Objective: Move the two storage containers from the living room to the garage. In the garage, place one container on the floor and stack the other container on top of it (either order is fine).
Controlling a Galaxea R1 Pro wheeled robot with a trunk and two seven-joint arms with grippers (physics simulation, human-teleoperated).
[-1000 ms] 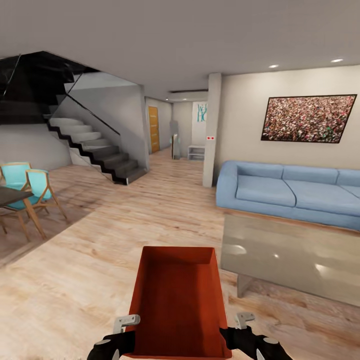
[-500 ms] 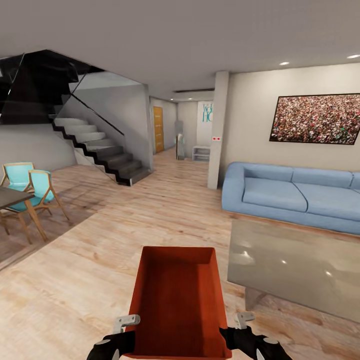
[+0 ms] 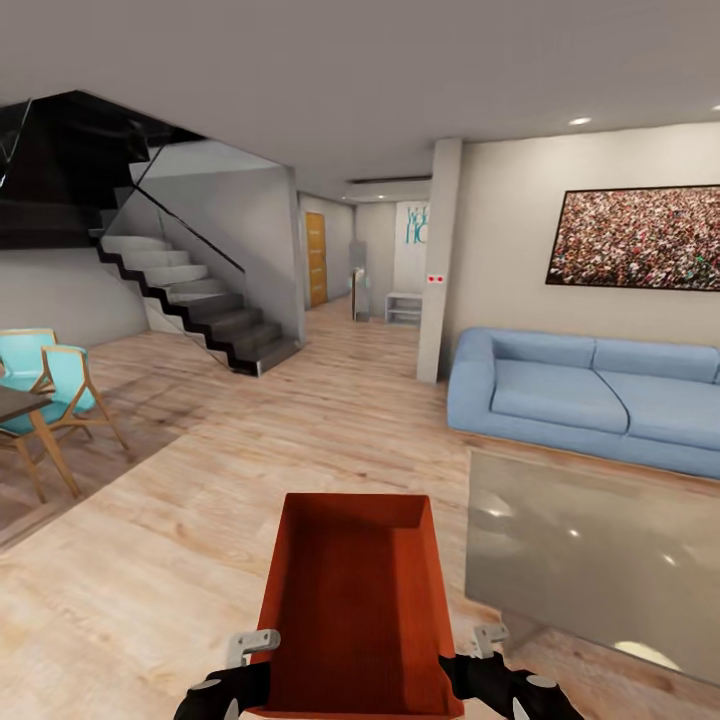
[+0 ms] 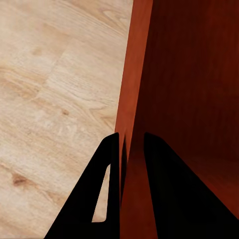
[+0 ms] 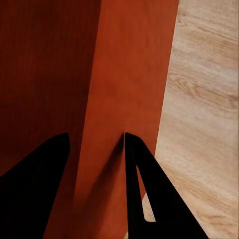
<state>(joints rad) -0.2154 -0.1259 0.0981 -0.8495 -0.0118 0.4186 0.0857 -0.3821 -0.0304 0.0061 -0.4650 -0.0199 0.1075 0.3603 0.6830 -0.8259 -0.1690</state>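
Note:
An orange-red lidless storage container (image 3: 355, 600) hangs low in the head view, carried above the living room's light wood-plank floor (image 3: 200, 500). My left gripper (image 3: 250, 665) is shut on its left wall; the left wrist view has that wall (image 4: 130, 99) pinched between the two black fingers (image 4: 107, 199). My right gripper (image 3: 470, 660) is shut on the right wall, which the right wrist view has as an orange panel (image 5: 129, 89) between its fingers (image 5: 144, 199). The container looks empty inside.
A glass coffee table (image 3: 600, 550) stands close on the right, with a blue sofa (image 3: 590, 395) behind it. A dining table and teal chairs (image 3: 45, 385) sit at the left. A staircase (image 3: 190, 300) and a hallway with a wooden door (image 3: 316, 258) lie ahead beside a pillar (image 3: 438, 260).
The whole view has shifted: sofa, coffee table and picture slid right, the chairs slid left, as the camera moved forward. The container and both grippers hold the same place in the view.

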